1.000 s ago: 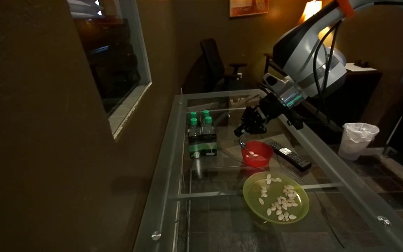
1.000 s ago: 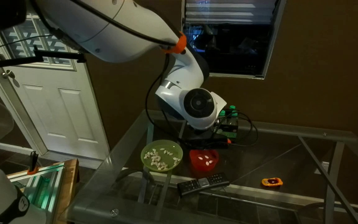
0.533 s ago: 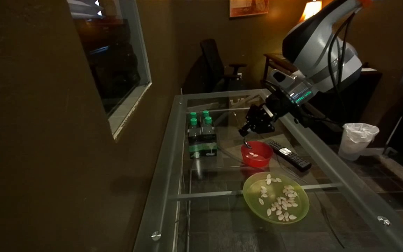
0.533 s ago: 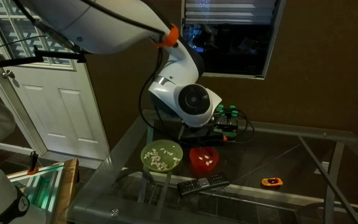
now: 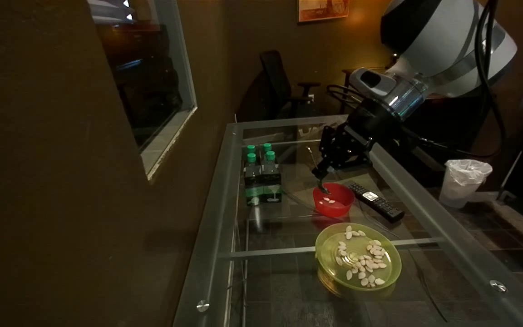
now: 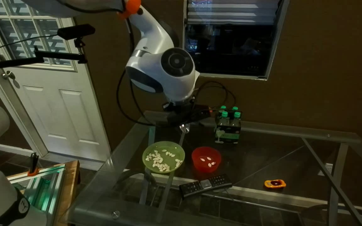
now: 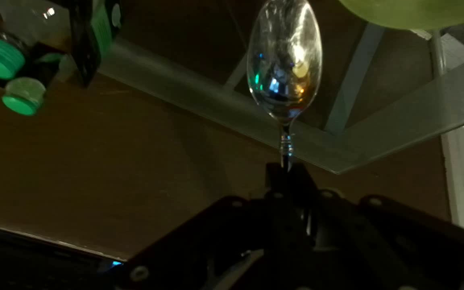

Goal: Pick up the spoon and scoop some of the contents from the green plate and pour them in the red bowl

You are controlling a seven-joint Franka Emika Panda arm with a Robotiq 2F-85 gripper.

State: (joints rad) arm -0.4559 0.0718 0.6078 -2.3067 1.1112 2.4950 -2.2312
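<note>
You can read no words: on the bottle carton (image 6: 228, 130) near the red bowl (image 6: 200, 167), you see a stemmed-glass emblem (image 6: 220, 133) and blurred lettering (image 6: 230, 136); on the remote (image 6: 205, 185) just beside the bowl, illegible key markings (image 6: 193, 188).

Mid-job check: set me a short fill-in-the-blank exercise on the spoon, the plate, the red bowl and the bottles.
The fingers hold the spoon by its ____.
The green plate holds ____ pale pieces than the red bowl.
Of the green plate and the red bowl, the wider is the ____.
The bottles have caps coloured ____.
Missing words: handle; more; green plate; green.
</note>
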